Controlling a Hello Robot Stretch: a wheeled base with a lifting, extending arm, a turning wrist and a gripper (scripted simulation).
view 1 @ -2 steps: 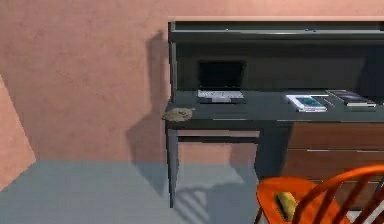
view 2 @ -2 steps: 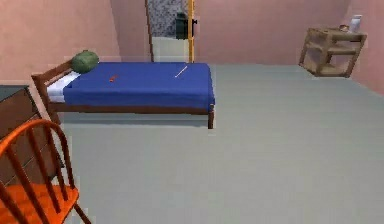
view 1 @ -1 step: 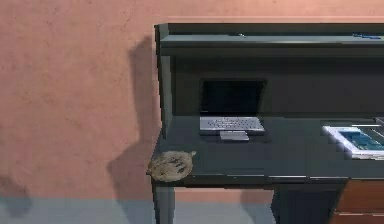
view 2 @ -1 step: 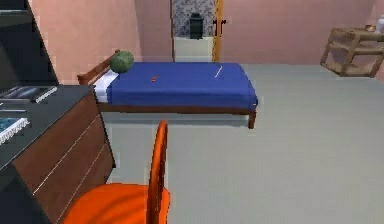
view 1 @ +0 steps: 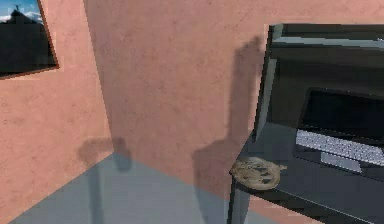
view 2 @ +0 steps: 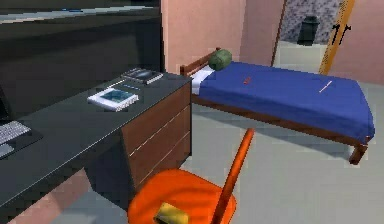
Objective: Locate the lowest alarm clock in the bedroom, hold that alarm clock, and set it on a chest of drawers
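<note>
orange chair (view 2: 178, 190) is cropped below, an unclear yellowish blob (view 2: 172, 212) on its seat. the laptop (view 1: 340, 118) runs off the forward view's right. you cannot tell the gripper's state.

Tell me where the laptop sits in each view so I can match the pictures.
Forward view: laptop at the right, on the dark desk.
Arm side view: laptop cut by the left edge, mid-height.
Shared landmark: the dark desk, forward view's right, arm side view's left.
</note>
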